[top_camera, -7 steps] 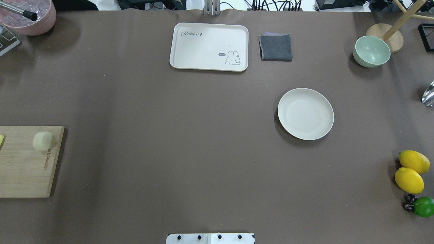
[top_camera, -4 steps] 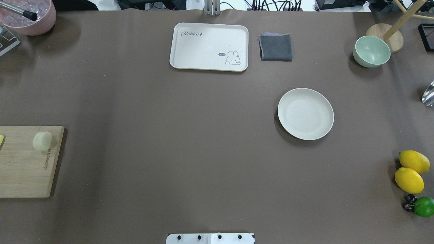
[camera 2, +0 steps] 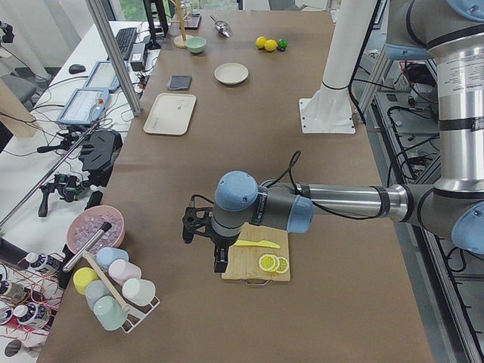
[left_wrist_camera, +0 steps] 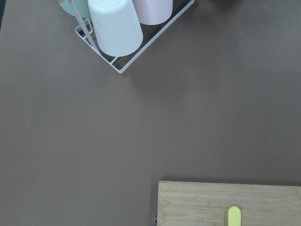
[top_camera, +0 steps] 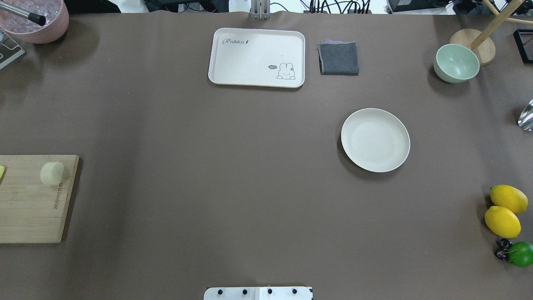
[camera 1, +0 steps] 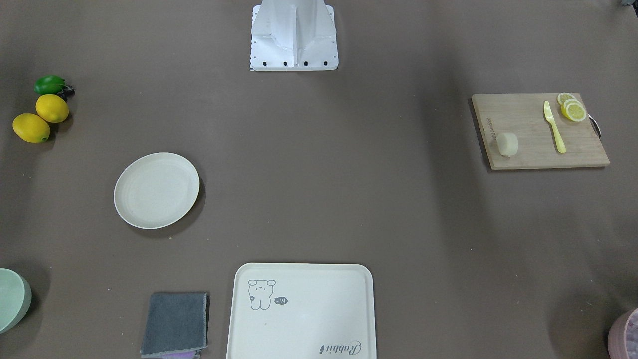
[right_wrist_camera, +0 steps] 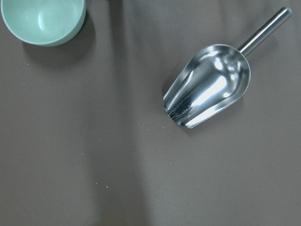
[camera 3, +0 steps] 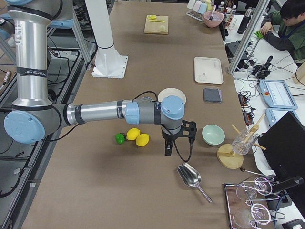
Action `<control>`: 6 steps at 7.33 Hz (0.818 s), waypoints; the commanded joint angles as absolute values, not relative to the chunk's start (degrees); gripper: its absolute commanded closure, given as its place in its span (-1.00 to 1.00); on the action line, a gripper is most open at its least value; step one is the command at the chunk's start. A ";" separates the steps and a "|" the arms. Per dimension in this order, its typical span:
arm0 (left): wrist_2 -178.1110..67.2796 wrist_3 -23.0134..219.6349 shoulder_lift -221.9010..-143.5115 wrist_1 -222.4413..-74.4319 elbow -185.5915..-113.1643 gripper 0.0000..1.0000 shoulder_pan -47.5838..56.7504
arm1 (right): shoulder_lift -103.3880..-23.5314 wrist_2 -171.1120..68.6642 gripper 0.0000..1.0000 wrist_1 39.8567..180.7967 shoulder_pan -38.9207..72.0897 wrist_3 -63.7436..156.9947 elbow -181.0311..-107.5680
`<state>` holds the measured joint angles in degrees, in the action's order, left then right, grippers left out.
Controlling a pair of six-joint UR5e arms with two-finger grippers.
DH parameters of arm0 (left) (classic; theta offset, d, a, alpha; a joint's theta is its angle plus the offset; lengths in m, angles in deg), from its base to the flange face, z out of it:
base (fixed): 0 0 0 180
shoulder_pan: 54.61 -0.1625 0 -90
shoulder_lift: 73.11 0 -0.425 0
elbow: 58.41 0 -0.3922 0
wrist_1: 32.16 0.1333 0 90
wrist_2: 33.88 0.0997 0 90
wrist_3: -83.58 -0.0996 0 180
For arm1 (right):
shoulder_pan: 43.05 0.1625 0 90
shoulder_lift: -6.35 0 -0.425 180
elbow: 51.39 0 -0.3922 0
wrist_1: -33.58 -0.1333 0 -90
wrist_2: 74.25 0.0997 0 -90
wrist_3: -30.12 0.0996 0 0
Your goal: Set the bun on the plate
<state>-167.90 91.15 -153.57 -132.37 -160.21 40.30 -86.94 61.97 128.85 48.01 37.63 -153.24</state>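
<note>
- Looking from across the table, the bun (camera 1: 507, 144) sits on the board (camera 1: 528, 119). It is near the corner facing the table's middle, apart from the knife (camera 1: 554, 127) and the lemon slices (camera 1: 572, 108) at the board's other end. The plate (camera 1: 157, 190) lies bare, well apart from the board on my right side. Neither claw shows here.
- From overhead, only the bun's end of the board is in frame, with the plate far off from it. Nothing is lifted, so I judge the job is at its very start.
- From the table's left end, my left claw (camera 2: 218, 261) hangs just beside the lemon-slice end of the board. My arm hides the bun. I judge this claw will do the pickup, since the board is on its side. Its fingers are apart.
- From the right end, my right claw (camera 3: 167, 150) hangs far from the board, with the plate between them. Its fingers are apart too.
- My left wrist sees one board corner and the end of the knife's handle, with a white cup (left_wrist_camera: 115, 26) beyond the board. No bun shows, so I'd have to cross the board to reach it.
- My right wrist sees only a scoop (right_wrist_camera: 207, 84) and a green bowl (right_wrist_camera: 42, 19), with no board in sight.
</note>
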 commanded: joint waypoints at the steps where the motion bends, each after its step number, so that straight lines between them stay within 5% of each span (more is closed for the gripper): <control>1: -167.91 91.49 -154.06 -132.35 -160.01 -0.96 39.18 | -86.90 61.98 -1.00 128.85 48.01 37.68 -153.26; 6: -175.28 91.14 -157.41 -134.62 -157.81 -0.96 38.82 | -83.31 62.16 -1.00 127.46 36.44 47.58 -161.51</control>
